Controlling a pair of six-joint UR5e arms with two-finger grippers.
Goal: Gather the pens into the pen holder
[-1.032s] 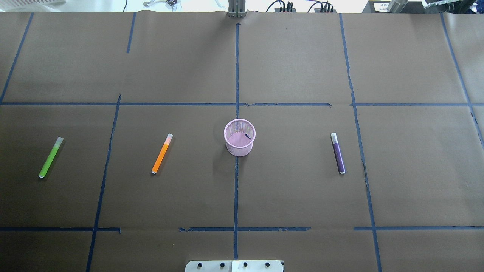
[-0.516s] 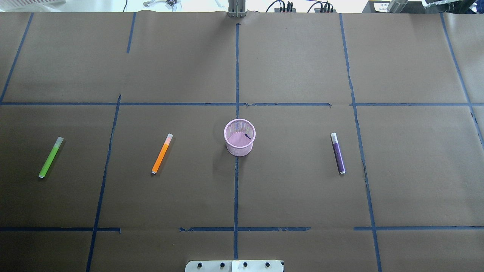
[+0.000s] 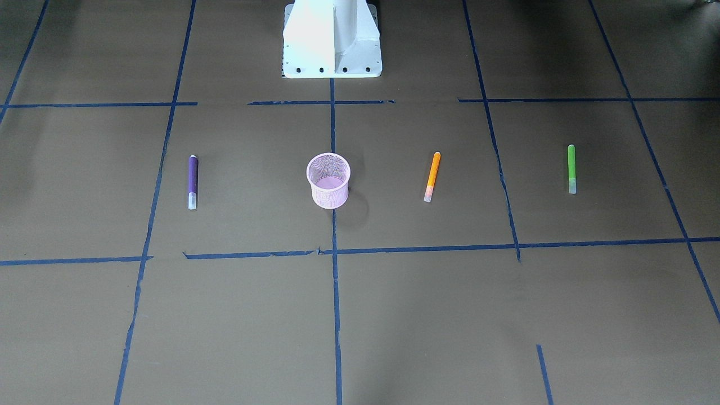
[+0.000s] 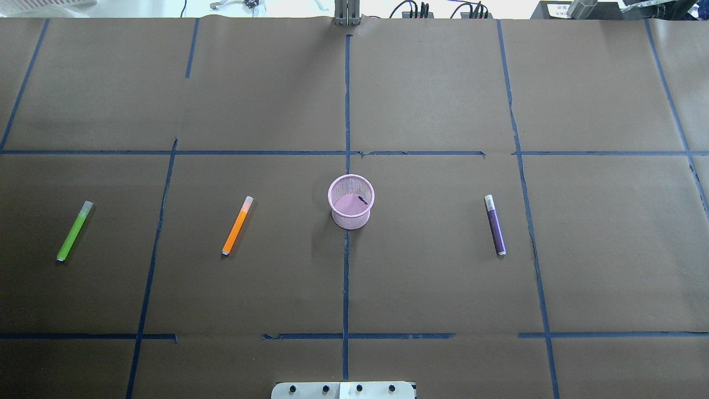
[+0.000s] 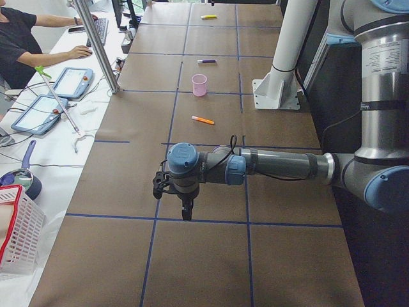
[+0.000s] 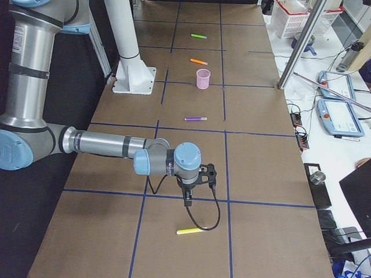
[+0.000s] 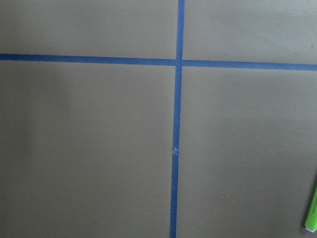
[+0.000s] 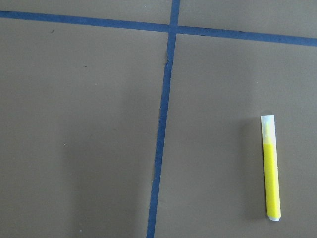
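Observation:
The pink mesh pen holder [image 4: 351, 201] stands upright at the table's middle and looks empty. The orange pen [image 4: 237, 225] and the green pen [image 4: 73, 230] lie flat to its left, and the purple pen [image 4: 495, 224] lies to its right. A yellow pen [image 8: 271, 167] lies far out at the table's right end, close under my right gripper [image 6: 187, 198]. My left gripper [image 5: 185, 211] hangs over the left end of the table. The green pen's tip shows at the edge of the left wrist view [image 7: 312, 213]. I cannot tell whether either gripper is open or shut.
The white robot pedestal [image 3: 332, 39] stands at the table's near edge in front of the holder. Blue tape lines [image 4: 346, 111] cross the brown paper. An operator [image 5: 25, 32], tablets [image 5: 70, 82] and a white basket [image 5: 19, 230] are along the far side.

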